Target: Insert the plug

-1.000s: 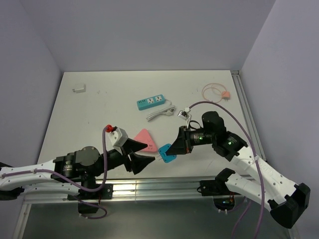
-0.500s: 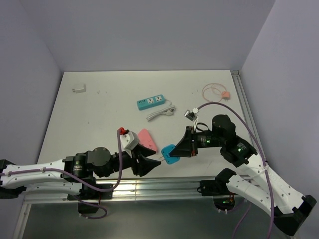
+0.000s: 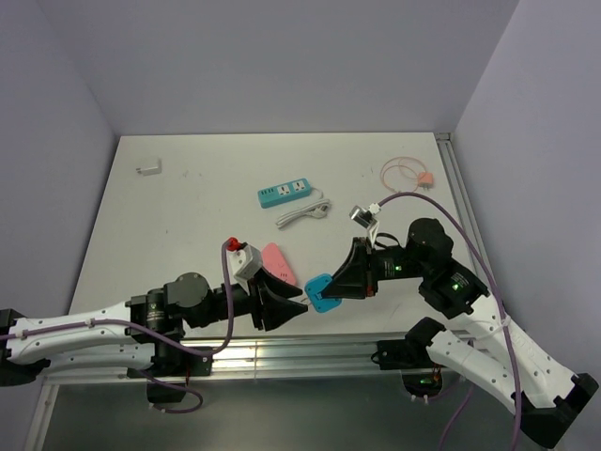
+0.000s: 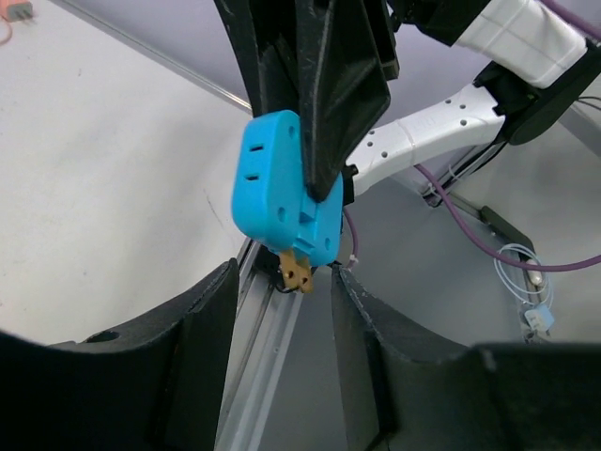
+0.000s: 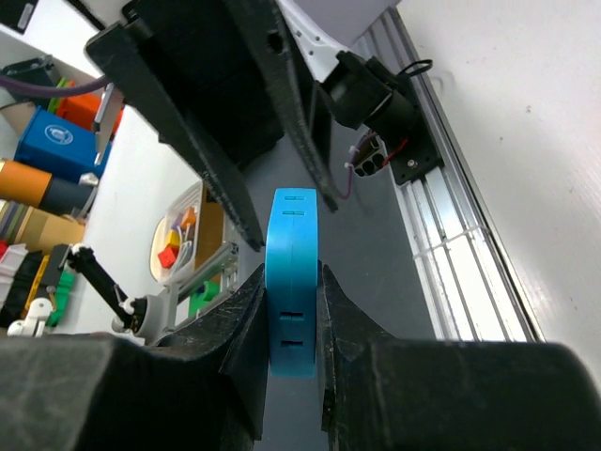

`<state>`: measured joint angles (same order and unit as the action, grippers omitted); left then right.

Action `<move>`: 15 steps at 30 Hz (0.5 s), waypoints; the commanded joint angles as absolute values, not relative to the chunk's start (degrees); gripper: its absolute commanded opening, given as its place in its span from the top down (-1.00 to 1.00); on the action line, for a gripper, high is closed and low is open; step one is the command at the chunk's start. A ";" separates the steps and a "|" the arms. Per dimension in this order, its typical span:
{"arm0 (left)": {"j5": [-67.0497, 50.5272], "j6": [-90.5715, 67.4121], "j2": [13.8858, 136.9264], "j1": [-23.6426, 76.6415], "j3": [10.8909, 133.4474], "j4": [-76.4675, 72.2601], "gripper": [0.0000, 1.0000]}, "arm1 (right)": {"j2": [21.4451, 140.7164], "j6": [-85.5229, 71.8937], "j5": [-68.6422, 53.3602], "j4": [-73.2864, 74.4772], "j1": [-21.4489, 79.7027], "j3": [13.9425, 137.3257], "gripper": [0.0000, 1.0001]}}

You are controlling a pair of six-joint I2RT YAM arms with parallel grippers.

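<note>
White table (image 3: 188,216) between lilac walls (image 3: 282,66); right gripper (image 3: 331,284) tight on blue plug (image 4: 277,183), left gripper (image 3: 297,308) with jaws apart

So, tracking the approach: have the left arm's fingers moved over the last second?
Yes: the left arm's fingers moved right, past the pink adapter, toward the blue plug.

The plug (image 4: 277,188) is a flat, bright blue block with rounded corners, paired slots in its face and brass prongs (image 4: 297,272) at one end. It is held off the bench (image 3: 169,225) near the front edge, pinched by its flat sides between the fingers (image 5: 246,324) of the right gripper (image 3: 331,287), prongs toward the robot's left. The teal power strip (image 3: 285,194) lies flat mid-bench, sockets up, with a white cord (image 3: 302,212) bunched just beside it.
</note>
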<state>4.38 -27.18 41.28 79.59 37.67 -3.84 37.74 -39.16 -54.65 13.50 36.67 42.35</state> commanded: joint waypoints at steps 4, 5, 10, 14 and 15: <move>-4.12 -29.18 42.36 75.77 36.83 -11.68 -0.04 | 36.56 -39.73 -57.22 9.41 36.65 44.56 1.00; -4.74 -29.44 42.62 74.98 36.74 -12.47 -0.07 | 36.56 -39.73 -57.30 9.23 36.65 44.39 1.00; -9.13 -29.88 44.12 72.60 36.74 -14.24 -0.04 | 36.47 -39.90 -57.66 8.44 36.74 44.03 1.00; -13.17 -30.06 44.91 71.46 36.04 -15.90 0.05 | 37.00 -39.81 -57.66 8.44 36.74 44.56 1.00; -14.05 -30.15 45.00 71.37 35.69 -16.34 0.11 | 37.00 -39.81 -57.66 8.26 36.74 44.56 1.00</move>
<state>-8.73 -29.61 44.93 71.96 36.53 -11.81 37.26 -39.57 -56.47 11.27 36.67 42.35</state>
